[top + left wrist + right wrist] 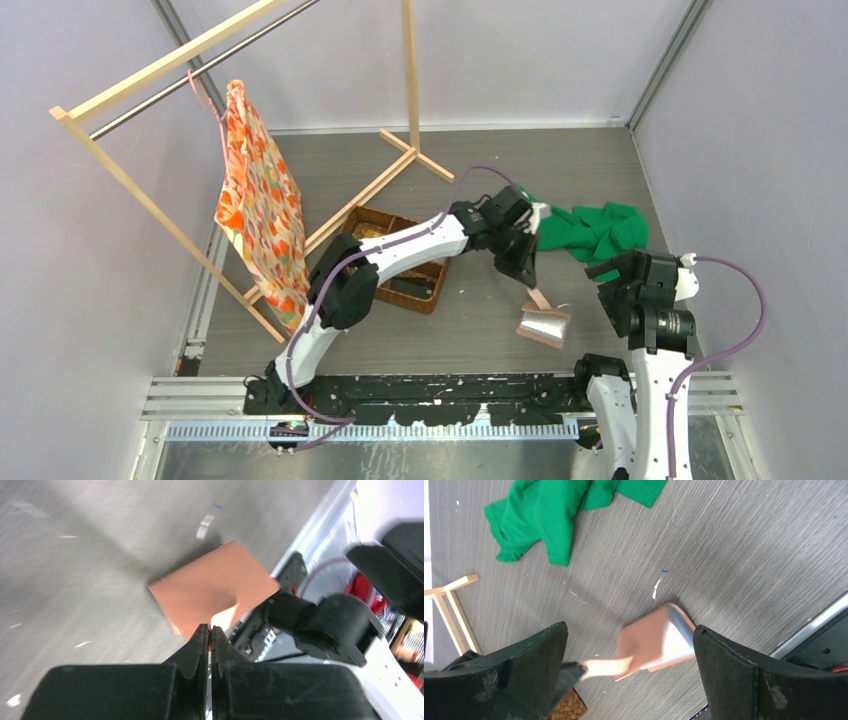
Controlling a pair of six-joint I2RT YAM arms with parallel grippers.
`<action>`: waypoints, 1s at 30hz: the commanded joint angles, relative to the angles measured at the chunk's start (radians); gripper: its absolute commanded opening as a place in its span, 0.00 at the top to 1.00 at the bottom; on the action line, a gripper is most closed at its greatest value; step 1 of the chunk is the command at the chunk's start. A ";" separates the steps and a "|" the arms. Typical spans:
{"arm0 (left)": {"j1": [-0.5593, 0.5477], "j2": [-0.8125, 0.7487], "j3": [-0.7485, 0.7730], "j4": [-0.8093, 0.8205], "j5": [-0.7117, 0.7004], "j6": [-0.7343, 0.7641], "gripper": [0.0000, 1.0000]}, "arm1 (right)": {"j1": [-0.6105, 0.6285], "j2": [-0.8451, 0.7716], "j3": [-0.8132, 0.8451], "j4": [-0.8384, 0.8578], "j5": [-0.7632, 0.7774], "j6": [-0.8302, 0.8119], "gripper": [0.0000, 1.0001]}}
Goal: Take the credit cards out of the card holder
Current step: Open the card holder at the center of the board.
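Right now the left fingers [201, 642] are pressed together on the strap tab [538, 297] of the card holder [210, 587]; the salmon-pink wallet dangles from that tab over the worktop [470, 320], just ahead of the right arm; from its offset shadow I judge it clear of the surface, though I cannot be sure. The right fingers [724, 665] are spread wide and hold nothing; the right wrist view shows the holder below and between them, blurred, so I take it to be swinging. A silvery-grey inner panel faces the overhead camera; I can see no cards. The green cloth [595, 232] lies beyond it; the basket [415, 285] sits well to its left.

Handling, as I judge it: light, thin and floppy at the fold; the leather-like skin looks smooth and could slip; hung by the strap alone it will twist and sway, so nothing can be pulled out against that grip. I would take the body itself across its flat faces near the folded edge, leaving the pocket mouths free; a card wants a pinch on its exposed edge, drawn straight along the pocket.
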 commanded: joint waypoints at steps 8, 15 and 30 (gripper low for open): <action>0.191 -0.056 -0.079 0.019 -0.143 -0.047 0.99 | -0.004 0.120 -0.068 0.181 -0.285 -0.077 0.21; 0.226 -0.025 -0.065 -0.079 -0.225 0.054 1.00 | 0.056 0.172 -0.204 0.331 -0.408 -0.014 0.35; 0.225 0.020 -0.067 -0.139 -0.264 0.119 0.99 | 0.192 0.291 -0.326 0.553 -0.397 0.094 0.36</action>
